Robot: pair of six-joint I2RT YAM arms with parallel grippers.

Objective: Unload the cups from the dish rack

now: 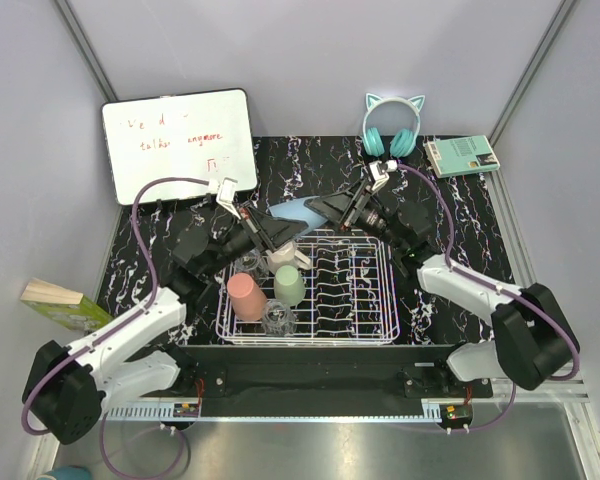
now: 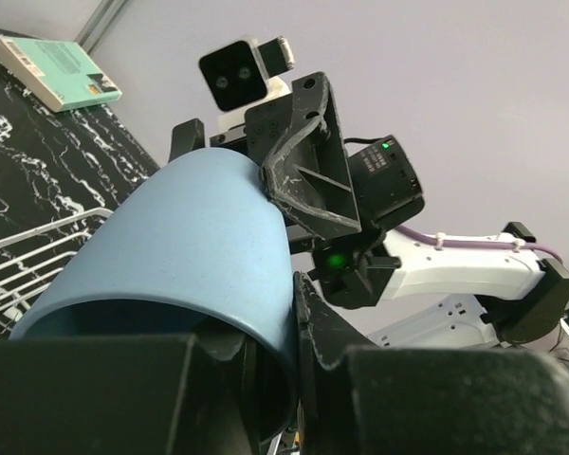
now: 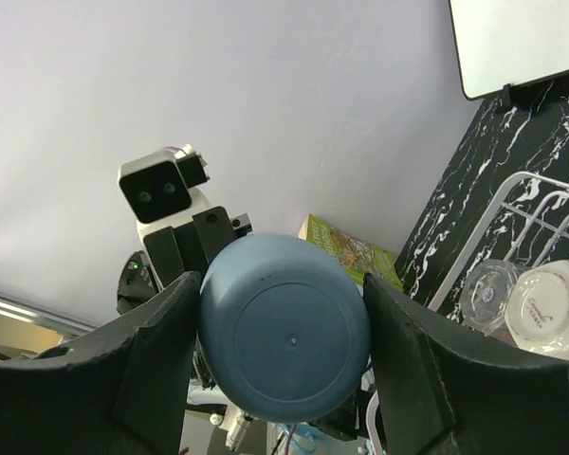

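Right wrist — gripper [image 3: 283, 318] around blue cup [image 3: 286, 346]

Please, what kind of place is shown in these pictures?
Probably a robot test cell in a laboratory, not a kitchen. Two arms are bolted at the edge of a black marbled table inside plain grey walls. A dish rack stands on it and a whiteboard leans behind.
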